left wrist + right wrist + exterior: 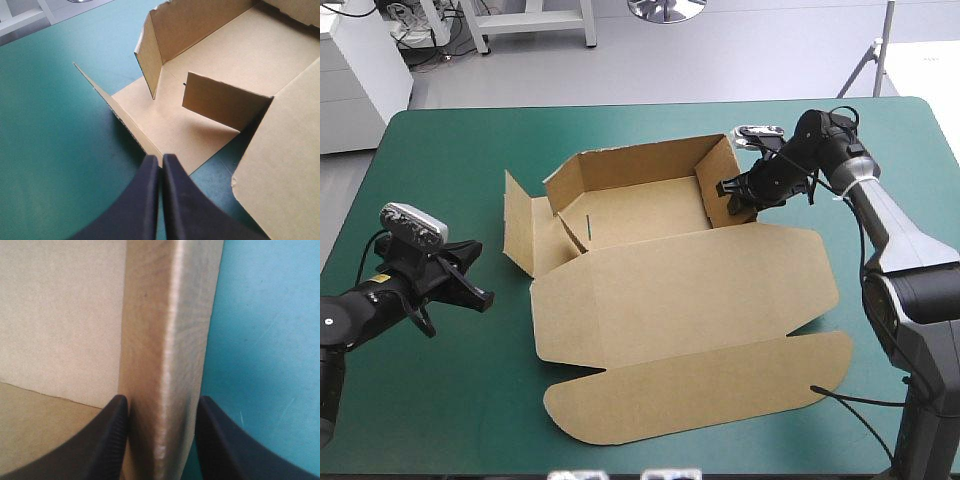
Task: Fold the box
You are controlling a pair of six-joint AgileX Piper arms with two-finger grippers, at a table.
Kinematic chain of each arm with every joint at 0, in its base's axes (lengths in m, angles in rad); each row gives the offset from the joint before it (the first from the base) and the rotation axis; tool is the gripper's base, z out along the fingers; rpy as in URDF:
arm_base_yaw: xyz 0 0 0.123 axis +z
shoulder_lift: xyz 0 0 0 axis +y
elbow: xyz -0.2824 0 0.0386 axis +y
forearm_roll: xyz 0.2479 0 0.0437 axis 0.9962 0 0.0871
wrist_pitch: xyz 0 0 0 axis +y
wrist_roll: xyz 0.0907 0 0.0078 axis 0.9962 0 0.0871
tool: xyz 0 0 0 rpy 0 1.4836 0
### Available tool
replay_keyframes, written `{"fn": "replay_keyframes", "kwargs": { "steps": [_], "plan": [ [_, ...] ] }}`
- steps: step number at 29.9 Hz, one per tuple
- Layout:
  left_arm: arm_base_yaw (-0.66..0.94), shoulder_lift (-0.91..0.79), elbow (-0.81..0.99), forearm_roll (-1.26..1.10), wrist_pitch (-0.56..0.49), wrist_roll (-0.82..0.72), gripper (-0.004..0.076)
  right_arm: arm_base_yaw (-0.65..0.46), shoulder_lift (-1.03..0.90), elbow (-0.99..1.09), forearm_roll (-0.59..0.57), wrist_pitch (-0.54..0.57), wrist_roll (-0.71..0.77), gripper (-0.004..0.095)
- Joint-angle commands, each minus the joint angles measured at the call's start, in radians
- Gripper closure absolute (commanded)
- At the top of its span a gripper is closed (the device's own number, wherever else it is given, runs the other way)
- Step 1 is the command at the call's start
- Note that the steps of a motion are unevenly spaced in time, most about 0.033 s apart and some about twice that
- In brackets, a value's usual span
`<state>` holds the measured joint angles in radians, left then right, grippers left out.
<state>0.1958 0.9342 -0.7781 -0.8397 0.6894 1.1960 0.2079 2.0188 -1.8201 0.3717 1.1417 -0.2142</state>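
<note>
The brown box (pixel 670 290) lies mid-table as an open tray, its back and right walls raised and its big lid flat toward the front. The left side flaps (pixel 520 225) stand half up. My right gripper (pixel 732 195) straddles the right wall (pixel 165 340), one black finger inside the tray and one outside, both pressing the doubled board; it is shut on the wall (pixel 718 185). My left gripper (pixel 480 295) hovers over the teal-green cover left of the box, shut and empty, its tip (pixel 161 162) pointing at the left flap's edge (pixel 120 112) and the inner tab (pixel 225 102).
Bare teal-green cover (pixel 430 400) stretches left of and in front of the box. The lid's rounded front flap (pixel 700 385) reaches close to the table's near edge. A strip of cover stays free behind the back wall (pixel 630 160).
</note>
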Motion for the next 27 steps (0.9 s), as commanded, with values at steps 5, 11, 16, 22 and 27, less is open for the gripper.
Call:
{"fn": "replay_keyframes", "kwargs": {
  "steps": [5, 11, 16, 22, 27],
  "plan": [
    [0.003, -0.010, -0.033, -0.050, -0.029, -0.002, 0.0710, -0.001, -0.055, -0.048, 0.030, -0.017, -0.052, 0.0921],
    [0.003, -0.010, -0.033, -0.050, -0.029, -0.002, 0.0710, -0.001, -0.055, -0.157, 0.030, 0.059, -0.150, 0.0925],
    [0.003, -0.010, -0.033, -0.050, -0.029, -0.002, 0.0710, -0.001, -0.055, -0.210, 0.030, 0.112, -0.156, 0.0925],
    [0.003, -0.010, -0.033, -0.054, -0.029, -0.002, 0.0710, -0.003, -0.068, -0.210, 0.008, 0.112, -0.134, 0.0925],
    [0.003, -0.010, -0.033, -0.174, -0.044, -0.004, 0.0710, -0.003, -0.141, -0.210, -0.089, 0.112, -0.121, 0.0925]
  ]
}}
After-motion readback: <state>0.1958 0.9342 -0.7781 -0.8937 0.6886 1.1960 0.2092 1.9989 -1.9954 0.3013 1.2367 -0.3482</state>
